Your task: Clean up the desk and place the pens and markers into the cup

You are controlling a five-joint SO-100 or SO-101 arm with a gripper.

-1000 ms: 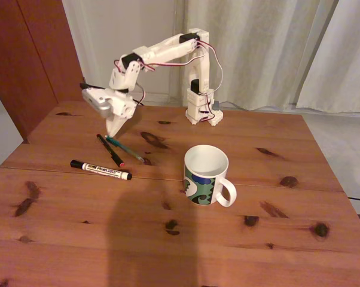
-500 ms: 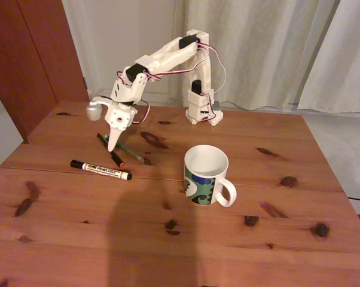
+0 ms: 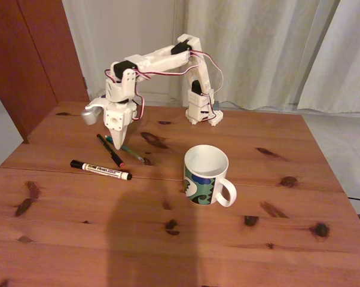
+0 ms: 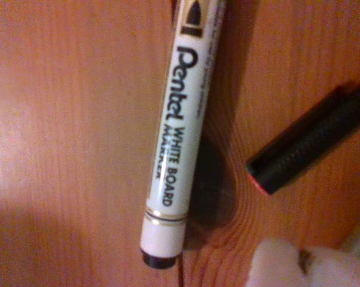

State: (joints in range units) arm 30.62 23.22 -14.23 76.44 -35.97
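On the desk (image 3: pixel 78 239) the white marker (image 3: pixel 101 170) lies left of centre, with the black pen (image 3: pixel 110 150) and the teal pen (image 3: pixel 130 152) just behind it. The cup (image 3: pixel 206 175) stands upright to their right, white inside and holding nothing. My gripper (image 3: pixel 117 145) points straight down, its tip just above the middle of the black and teal pens, and it looks shut on nothing. The wrist view shows the marker (image 4: pixel 177 131) close up, the black pen's red-tipped end (image 4: pixel 305 146) and a white fingertip (image 4: pixel 278 266) at the bottom edge.
The arm's base (image 3: pixel 202 113) stands at the back of the desk before pale curtains. A dark wooden panel (image 3: pixel 36 54) rises at the back left. Bare wood spreads across the front and right of the desk.
The wrist has turned and the upper arm has shifted left. The gripper has come lower, from a slant to pointing straight down over the two thin pens. Pens and cup have not moved.
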